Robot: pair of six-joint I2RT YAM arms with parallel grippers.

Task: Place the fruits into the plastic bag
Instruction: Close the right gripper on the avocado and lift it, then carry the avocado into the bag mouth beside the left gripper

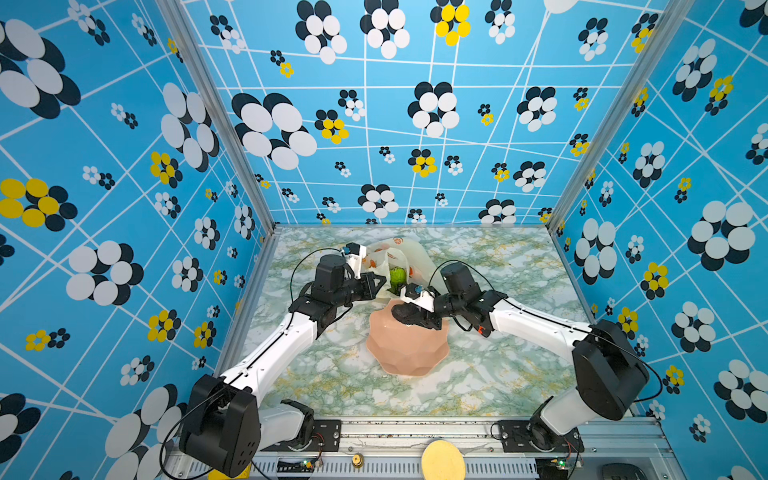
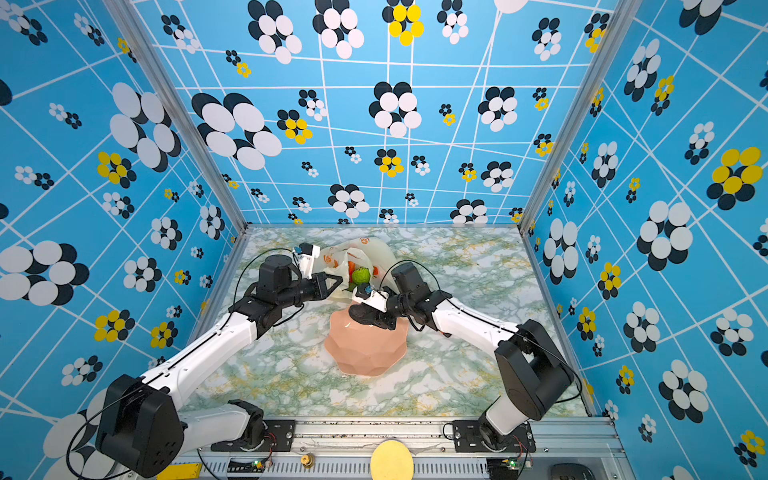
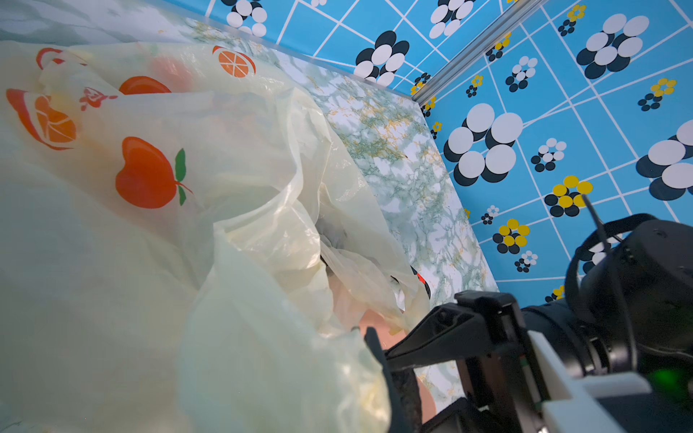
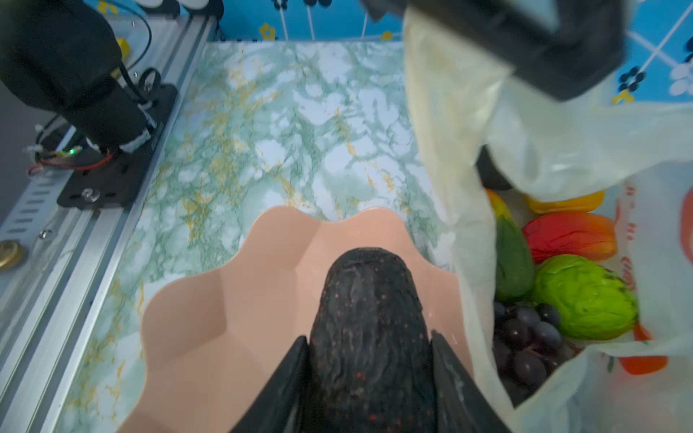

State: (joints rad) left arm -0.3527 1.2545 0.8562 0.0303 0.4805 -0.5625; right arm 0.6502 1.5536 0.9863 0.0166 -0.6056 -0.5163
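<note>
The plastic bag (image 1: 415,253) (image 2: 382,249) lies crumpled at the back middle of the table. My left gripper (image 1: 376,286) (image 3: 365,337) is shut on the near edge of its mouth, and the plastic hides one finger. Inside the bag I see a bumpy green ball (image 1: 397,276) (image 4: 585,300), dark grapes (image 4: 525,337), a red-yellow mango (image 4: 570,234) and a yellow-green oblong (image 4: 512,255). My right gripper (image 1: 401,313) (image 4: 368,335) is shut on a rough black oval fruit (image 4: 369,292). It holds the fruit over the pink scalloped dish (image 1: 407,353) (image 4: 210,318), beside the bag's mouth.
A red-and-black knife (image 3: 420,278) lies on the marble table to the right of the dish, partly under my right arm (image 1: 481,331). The aluminium front rail (image 1: 415,432) carries both arm bases and a yellow disc (image 1: 442,459). Patterned blue walls close three sides.
</note>
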